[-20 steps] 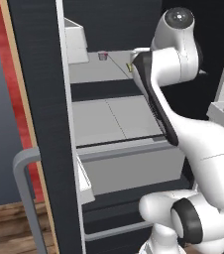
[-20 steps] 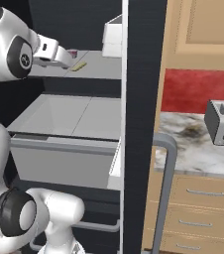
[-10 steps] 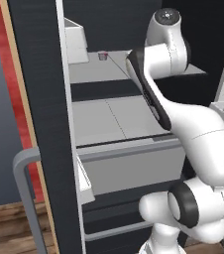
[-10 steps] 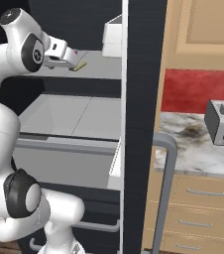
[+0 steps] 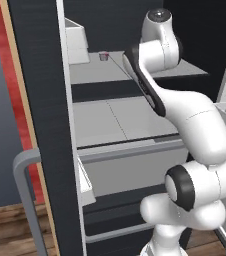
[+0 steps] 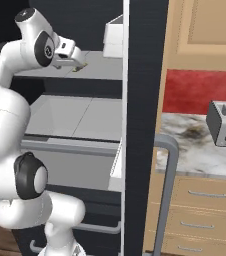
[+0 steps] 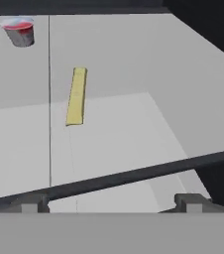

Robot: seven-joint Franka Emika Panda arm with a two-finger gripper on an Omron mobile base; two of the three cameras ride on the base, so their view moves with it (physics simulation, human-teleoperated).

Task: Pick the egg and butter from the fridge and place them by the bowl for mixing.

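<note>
The fridge [image 5: 45, 125] stands open, its black door edge [image 6: 145, 100] running upright through both base views. The butter [image 7: 77, 95], a thin pale-yellow stick, lies flat on the upper grey shelf [image 5: 95, 75]. My gripper [image 6: 76, 63] hangs over that shelf, just short of the butter [image 6: 81, 66]. In the hand view the gripper [image 7: 114, 203] is open with nothing between its fingertips [image 7: 34, 202], and the stick lies ahead, a little left of centre. The egg and the bowl are out of view.
A small grey cup with a red top [image 7: 20, 31] stands at the back of the shelf [image 5: 103, 56]. A white box [image 6: 114, 37] sits on the shelf's side. A pulled-out grey drawer [image 5: 130, 150] lies below. A toaster [image 6: 225, 124] is on the marble counter.
The arm has swung further over the upper shelf, bringing the open gripper closer to the butter. The butter and cup have not moved.
</note>
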